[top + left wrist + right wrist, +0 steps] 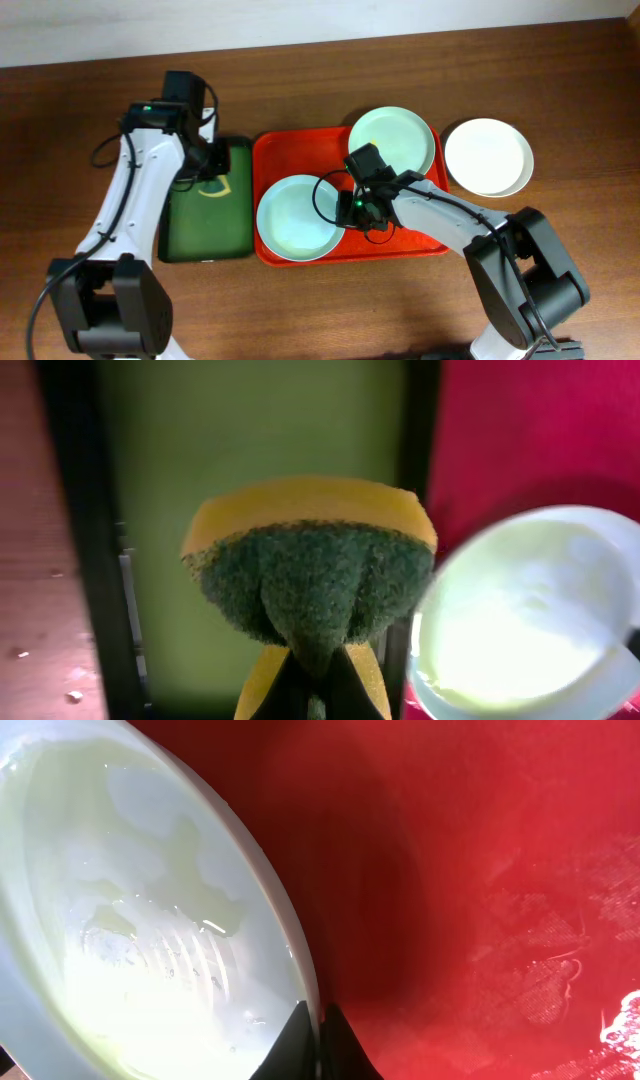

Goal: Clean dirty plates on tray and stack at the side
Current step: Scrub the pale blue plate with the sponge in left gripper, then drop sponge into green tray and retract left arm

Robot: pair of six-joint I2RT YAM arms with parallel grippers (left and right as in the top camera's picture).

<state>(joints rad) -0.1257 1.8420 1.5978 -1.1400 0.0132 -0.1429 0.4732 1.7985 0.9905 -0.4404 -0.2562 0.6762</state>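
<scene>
A red-orange tray (420, 243) holds two pale mint-blue plates. One mint plate (295, 217) lies at the tray's front left; my right gripper (352, 208) is shut on its right rim (290, 960). The other mint plate (391, 142) lies at the tray's back right. A white plate (488, 156) sits on the table right of the tray. My left gripper (212, 165) is shut on a yellow and green sponge (310, 565) above the dark green tray (195, 235). The held mint plate also shows in the left wrist view (525, 615).
The dark green tray (250, 450) lies left of the red tray (520, 430), almost touching it. Brown wooden table (560, 70) lies all round. A pale wall edge runs along the back.
</scene>
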